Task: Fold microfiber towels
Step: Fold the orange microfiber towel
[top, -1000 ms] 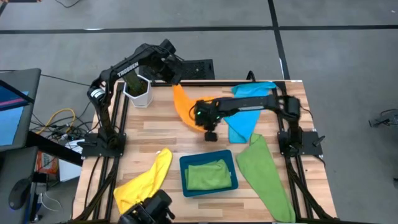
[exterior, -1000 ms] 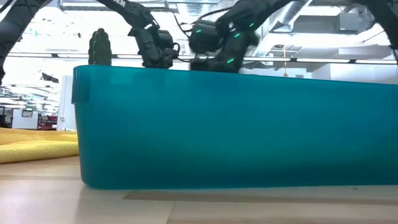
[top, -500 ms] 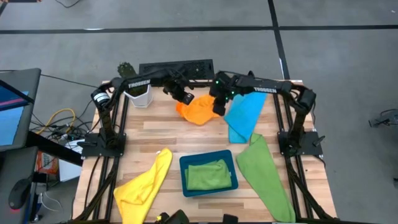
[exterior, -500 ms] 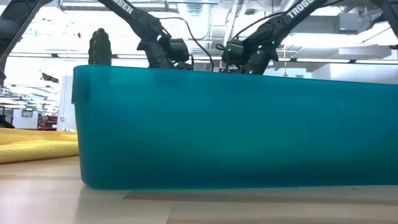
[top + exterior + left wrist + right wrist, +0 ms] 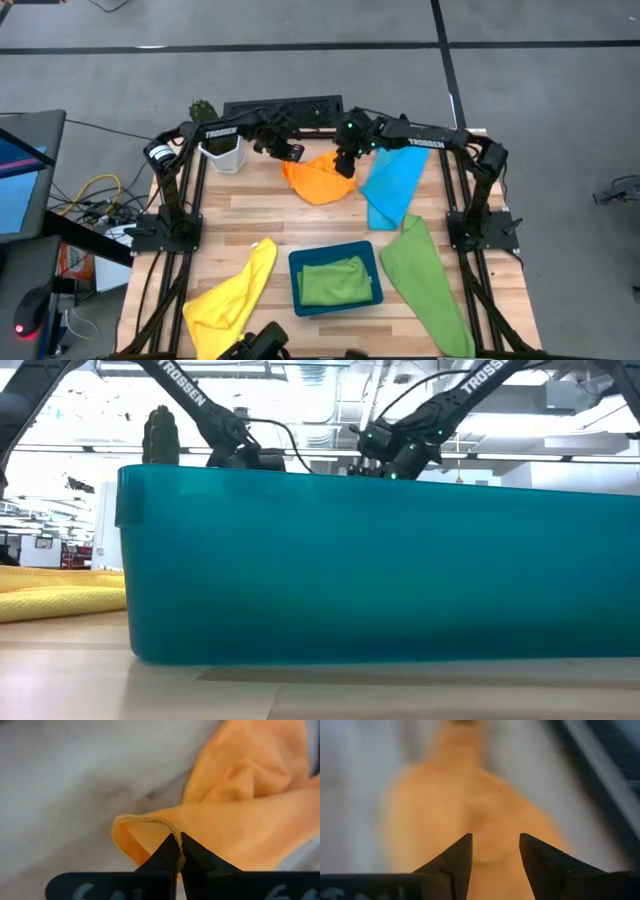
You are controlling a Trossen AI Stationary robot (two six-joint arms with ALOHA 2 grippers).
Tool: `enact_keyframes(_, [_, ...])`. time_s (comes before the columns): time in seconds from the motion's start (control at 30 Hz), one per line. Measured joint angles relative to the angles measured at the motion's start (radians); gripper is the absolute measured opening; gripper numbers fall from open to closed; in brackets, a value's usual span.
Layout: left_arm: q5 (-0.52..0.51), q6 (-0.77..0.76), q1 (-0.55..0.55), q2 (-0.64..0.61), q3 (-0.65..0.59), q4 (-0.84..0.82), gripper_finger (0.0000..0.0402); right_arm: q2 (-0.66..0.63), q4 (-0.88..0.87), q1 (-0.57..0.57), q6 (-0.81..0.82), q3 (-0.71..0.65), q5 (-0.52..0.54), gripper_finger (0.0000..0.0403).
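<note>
A dark teal tray is sitting at the near edge of the worktop, holding one folded green towel. To the left of the tray a yellow towel is lying crumpled; to the tray's right a second green towel is stretching along the near right side. Beyond the tray, a sky-blue towel is lying spread, and just left of it the orange towel is resting in a heap. The left gripper is pinching the orange towel's hem, fingers closed on it. The right gripper is hovering over the same cloth, fingers parted, gripping nothing. Since half a second ago the right gripper has opened and the left gripper has come down lower.
</note>
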Motion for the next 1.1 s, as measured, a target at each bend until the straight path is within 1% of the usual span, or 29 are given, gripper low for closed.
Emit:
enact_keyframes(0.07, [-0.005,0.0,0.012,0.0,0.0,0.01,0.0,-0.001,0.016,0.059,0.033,0.0,-0.077,0.0181])
enact_keyframes(0.13, [-0.005,0.0,0.02,0.0,0.0,0.031,0.0,0.0,0.037,0.134,0.042,0.0,-0.083,0.0174])
enact_keyframes(0.17, [-0.005,0.0,0.023,0.0,0.0,0.034,0.0,0.005,0.059,0.173,0.038,0.0,-0.06,0.017])
enact_keyframes(0.23, [-0.004,0.005,0.025,0.0,0.0,0.033,0.0,0.026,0.105,0.25,0.02,0.001,0.057,0.0164])
enact_keyframes(0.33, [-0.004,0.017,0.026,0.0,0.0,0.033,0.0,0.063,0.152,0.344,0.002,0.0,0.282,0.0158])
enact_keyframes(0.4, [-0.001,0.023,0.027,0.0,0.0,0.033,0.0,0.083,0.19,0.386,-0.001,0.001,0.375,0.0157])
enact_keyframes(0.43, [-0.001,0.023,0.027,0.0,0.0,0.033,0.0,0.091,0.196,0.402,0.009,0.001,0.389,0.0157])
enact_keyframes(0.5, [-0.001,0.033,0.027,0.0,0.0,0.033,0.0,0.122,0.236,0.423,0.039,0.002,0.393,0.016])
enact_keyframes(0.57, [-0.001,0.051,0.028,0.0,0.0,0.029,0.0,0.151,0.227,0.438,0.075,0.0,0.407,0.0166])
enact_keyframes(0.73, [-0.001,0.068,0.027,0.0,0.0,0.007,0.0,0.202,0.238,0.458,0.139,0.0,0.532,0.0181])
enact_keyframes(0.87, [0.0,0.068,0.026,0.0,0.0,0.008,0.0,0.232,0.296,0.453,0.143,0.011,0.546,0.0189])
enact_keyframes(0.9, [0.0,0.068,0.026,0.0,0.0,0.009,0.0,0.233,0.277,0.453,0.143,0.008,0.549,0.0189])
enact_keyframes(1.0, [0.002,0.068,0.025,0.0,0.0,0.007,0.0,0.283,0.322,0.46,0.149,0.019,0.565,0.0188])
enact_keyframes(1.03, [0.007,0.068,0.024,0.0,0.0,0.007,0.0,0.287,0.294,0.461,0.165,0.01,0.584,0.0186])
enact_keyframes(1.1, [0.006,0.068,0.023,0.0,0.0,0.0,0.0,0.312,0.3,0.463,0.181,0.025,0.629,0.0181])
